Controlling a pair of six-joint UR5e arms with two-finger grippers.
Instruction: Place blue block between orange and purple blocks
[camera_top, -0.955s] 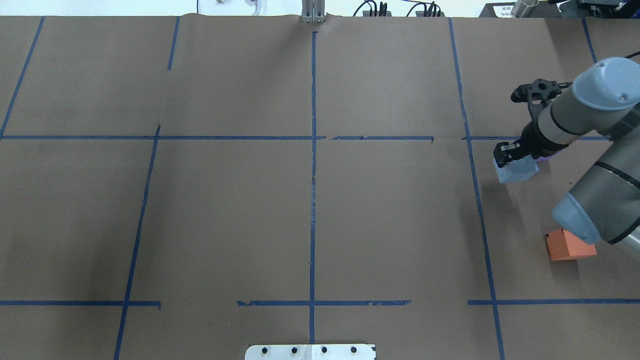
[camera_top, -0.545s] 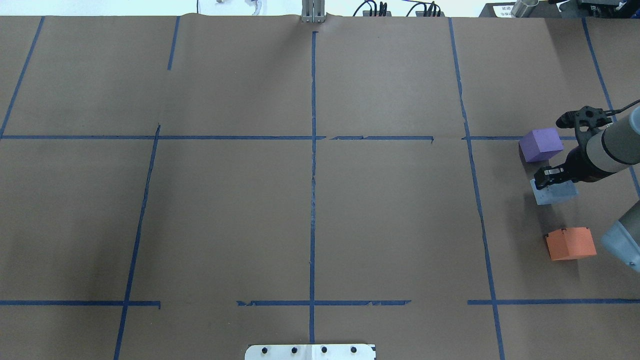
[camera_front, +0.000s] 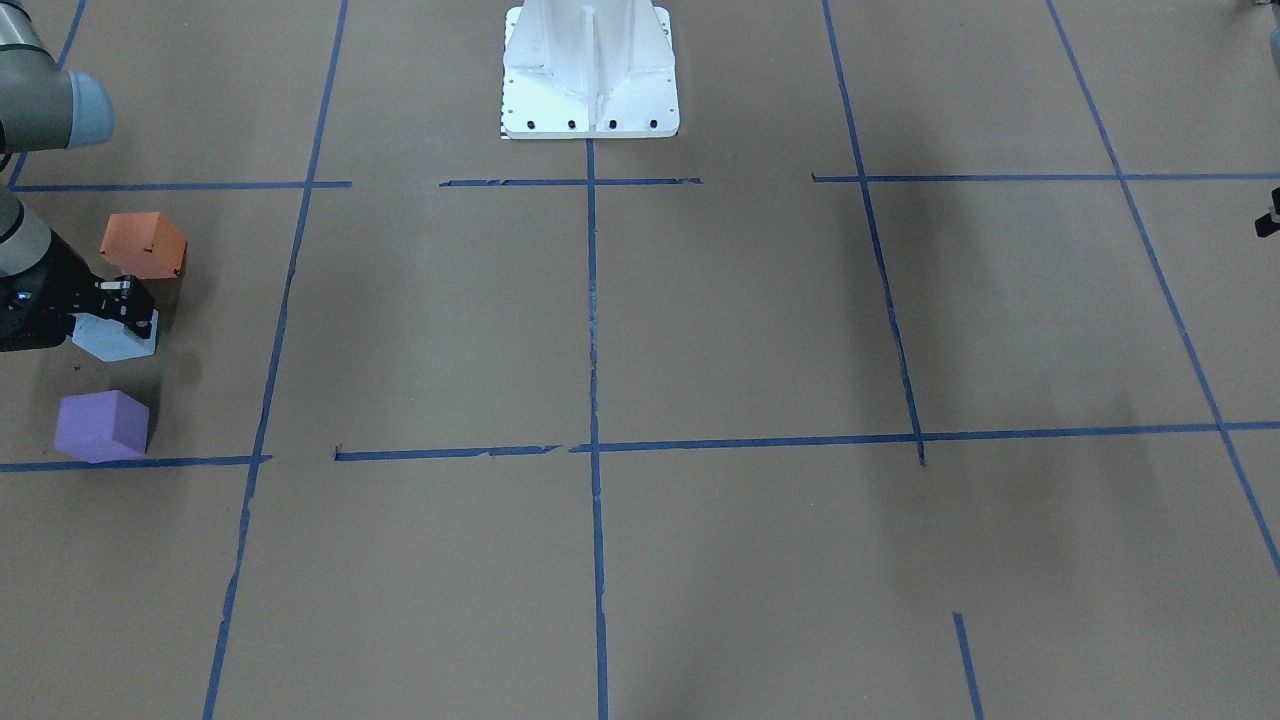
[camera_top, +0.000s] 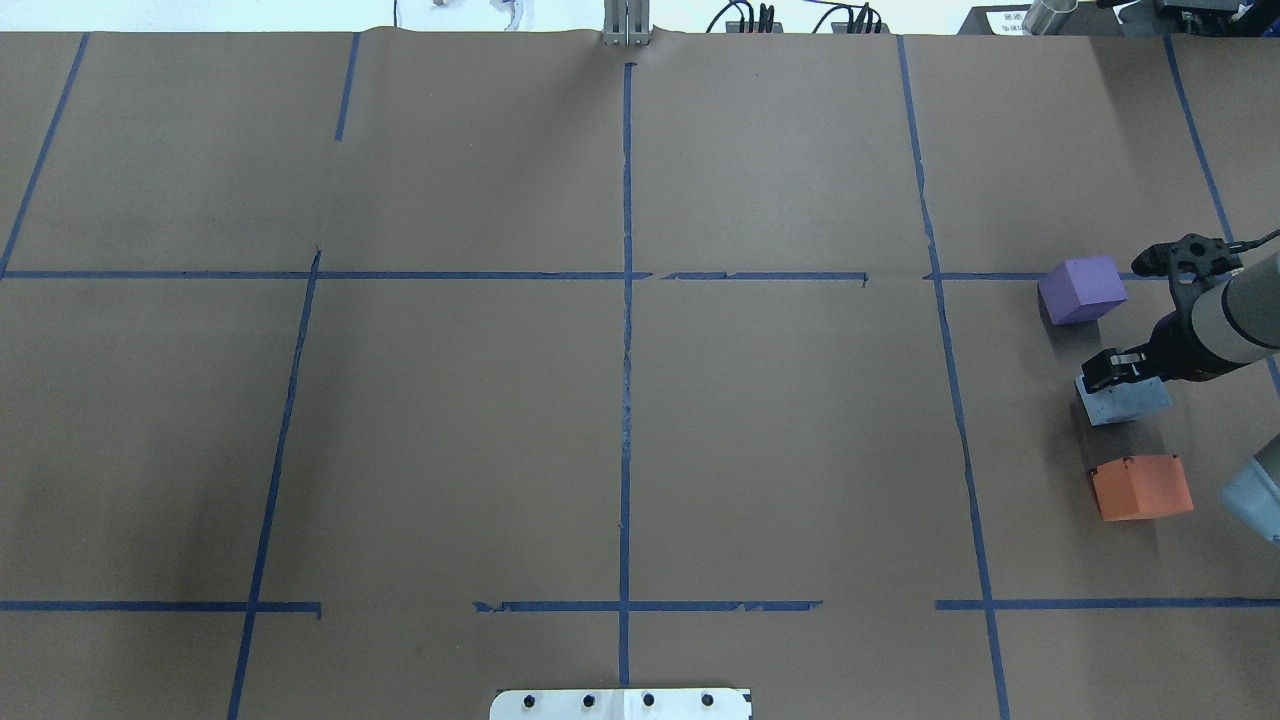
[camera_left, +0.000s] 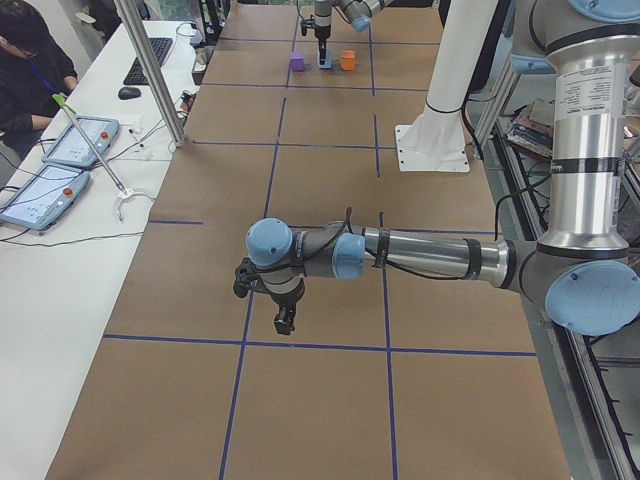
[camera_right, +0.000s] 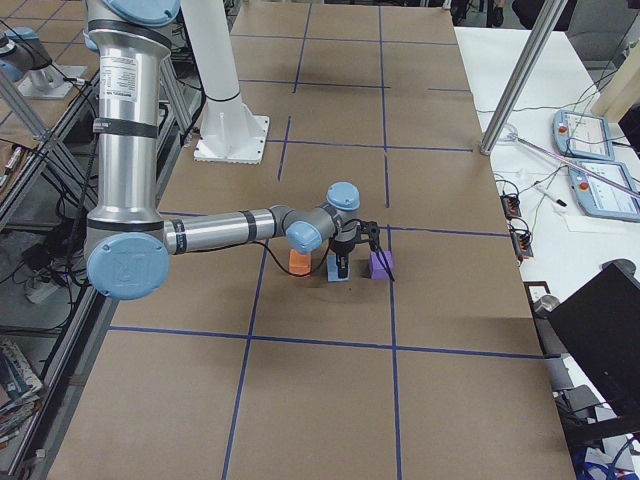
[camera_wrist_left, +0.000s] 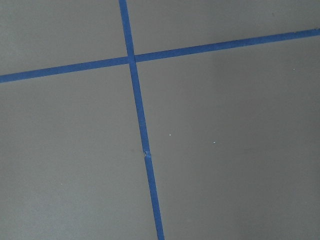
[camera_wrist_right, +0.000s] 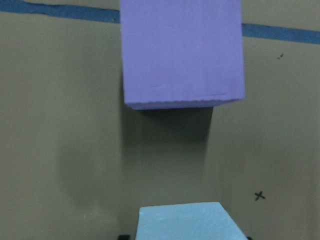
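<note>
The light blue block (camera_top: 1122, 400) sits between the purple block (camera_top: 1082, 288) and the orange block (camera_top: 1142, 487) at the table's right side. My right gripper (camera_top: 1118, 374) is opening around the blue block's top, at or just above the paper. The front-facing view shows the same row: orange (camera_front: 143, 245), blue (camera_front: 112, 338), purple (camera_front: 100, 425), with the right gripper (camera_front: 125, 302). The right wrist view shows the purple block (camera_wrist_right: 182, 50) ahead and the blue block (camera_wrist_right: 190, 222) at the bottom edge. My left gripper (camera_left: 285, 318) hovers over bare paper far away; it is open.
Brown paper with blue tape lines (camera_top: 626, 300) covers the table. The white robot base plate (camera_front: 590, 100) stands at the near-robot edge. An operator sits at a side table with tablets (camera_left: 60, 160), off the work surface.
My right gripper carried the blue block from beside the purple block toward the robot and lower, into the gap between purple and orange. The purple block came into view.
</note>
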